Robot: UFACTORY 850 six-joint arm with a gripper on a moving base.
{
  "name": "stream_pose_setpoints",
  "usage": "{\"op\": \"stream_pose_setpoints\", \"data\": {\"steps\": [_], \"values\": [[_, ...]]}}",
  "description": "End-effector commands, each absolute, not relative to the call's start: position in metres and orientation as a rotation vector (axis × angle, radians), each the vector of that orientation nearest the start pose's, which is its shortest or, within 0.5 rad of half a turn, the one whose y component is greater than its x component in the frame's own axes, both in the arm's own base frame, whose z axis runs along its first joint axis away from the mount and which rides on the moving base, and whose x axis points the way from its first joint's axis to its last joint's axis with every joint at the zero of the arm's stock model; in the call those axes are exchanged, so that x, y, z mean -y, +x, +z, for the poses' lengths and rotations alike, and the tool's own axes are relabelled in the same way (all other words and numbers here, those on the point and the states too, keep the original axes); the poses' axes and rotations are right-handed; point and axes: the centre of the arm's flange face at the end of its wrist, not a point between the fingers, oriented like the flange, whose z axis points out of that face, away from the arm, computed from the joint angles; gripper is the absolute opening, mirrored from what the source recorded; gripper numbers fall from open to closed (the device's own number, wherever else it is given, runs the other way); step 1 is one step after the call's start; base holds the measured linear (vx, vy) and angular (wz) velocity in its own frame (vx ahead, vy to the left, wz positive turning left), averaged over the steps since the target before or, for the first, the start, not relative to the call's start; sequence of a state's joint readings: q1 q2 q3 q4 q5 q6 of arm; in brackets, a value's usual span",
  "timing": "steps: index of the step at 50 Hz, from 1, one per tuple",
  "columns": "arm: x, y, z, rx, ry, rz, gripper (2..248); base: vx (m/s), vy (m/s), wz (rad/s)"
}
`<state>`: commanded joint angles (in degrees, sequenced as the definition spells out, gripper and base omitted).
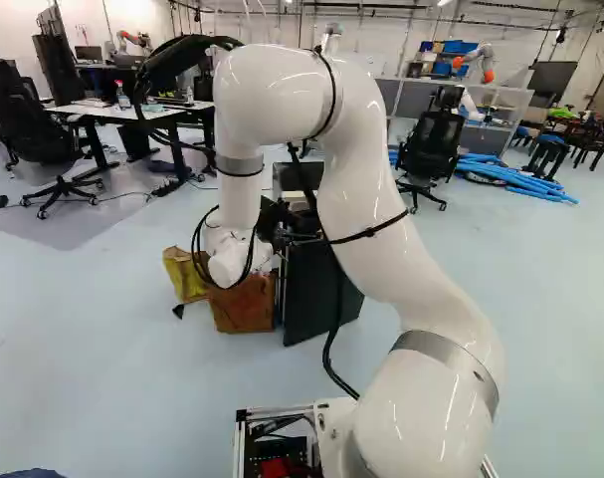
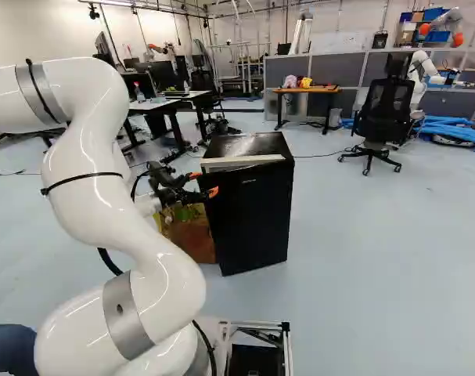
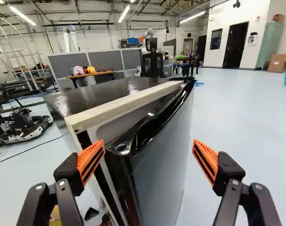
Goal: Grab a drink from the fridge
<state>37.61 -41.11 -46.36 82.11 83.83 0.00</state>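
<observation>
The likeliest trouble is coming at the door [image 3: 161, 160]: its free edge is lying between the fingers [image 3: 90, 162], which are standing wide apart and clamping nothing. If they are closing off-centre or too shallow, one pad may be pushing the door shut or slipping from its glossy corner. The door seems to be standing slightly ajar, so pulling straight back instead of following the hinge could be dragging or tipping the fridge [image 2: 253, 215]. A swinging door might also be catching the brown box or bag [image 1: 244, 305] beside it on the floor [image 2: 378, 251].

The arm [image 1: 371, 189] is rising from the base, arching over at the elbow and dropping its forearm toward the fridge's side. The wrist is turning the gripper [image 2: 203, 184] nearly level, aiming it along the door's edge; whether either pad is touching cannot be told.

No drink is showing; it is presumably sitting inside the fridge, so opening the door is probably coming first.
</observation>
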Motion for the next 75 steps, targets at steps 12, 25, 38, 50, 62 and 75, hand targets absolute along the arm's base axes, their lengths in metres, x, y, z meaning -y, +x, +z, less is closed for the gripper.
{"op": "stream_pose_setpoints", "data": {"steps": [12,25,38,50,62,75], "values": [[-0.208,0.415,0.239,-1.176,-2.482,-2.340,247,0.000,0.000,0.000],[-0.206,0.413,0.238,-1.221,-2.485,-2.341,247,0.000,0.000,0.000],[-0.204,0.411,0.238,-1.275,-2.487,-2.341,247,0.000,0.000,0.000],[-0.202,0.408,0.238,-1.341,-2.490,-2.340,247,0.000,0.000,0.000],[-0.199,0.405,0.237,-1.423,-2.492,-2.337,247,0.000,0.000,0.000],[-0.196,0.400,0.237,-1.524,-2.491,-2.332,247,0.000,0.000,0.000]]}}
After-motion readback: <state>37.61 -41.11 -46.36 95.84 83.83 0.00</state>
